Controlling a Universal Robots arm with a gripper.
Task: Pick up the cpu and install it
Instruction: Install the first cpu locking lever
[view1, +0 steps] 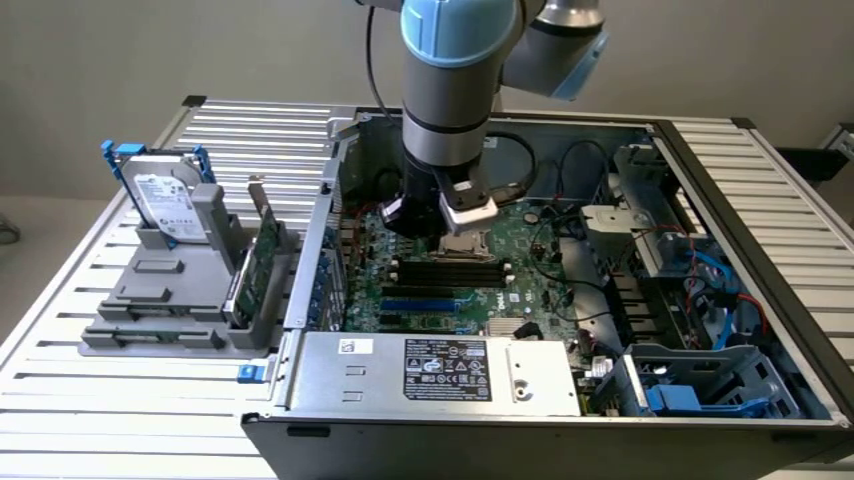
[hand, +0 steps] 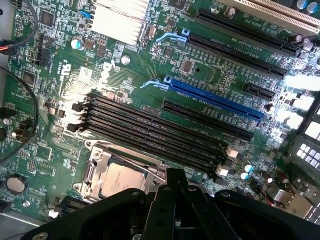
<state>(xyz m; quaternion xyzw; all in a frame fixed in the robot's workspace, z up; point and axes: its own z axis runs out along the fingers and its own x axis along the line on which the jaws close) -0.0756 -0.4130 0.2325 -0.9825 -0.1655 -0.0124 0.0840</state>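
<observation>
The cpu (hand: 121, 181), a small square chip with a silvery-beige top, lies flat inside the metal socket frame (hand: 92, 175) on the green motherboard (hand: 65, 100). My gripper (hand: 176, 176) hangs low over the board with its black fingers together, the tip just beside the chip's edge. Whether it touches the chip I cannot tell. In the exterior view the gripper (view1: 447, 230) reaches down into the open computer case (view1: 747, 200), right above the socket (view1: 467, 247).
Black memory slots (hand: 150, 130) run beside the socket, then a blue card slot (hand: 215, 100) and a finned heatsink (hand: 120, 20). Outside the case, on the exterior view's left, a grey holder (view1: 160, 300) carries the hard drive (view1: 167, 205) and a green card (view1: 267, 255). A power supply (view1: 441, 370) sits at the case front.
</observation>
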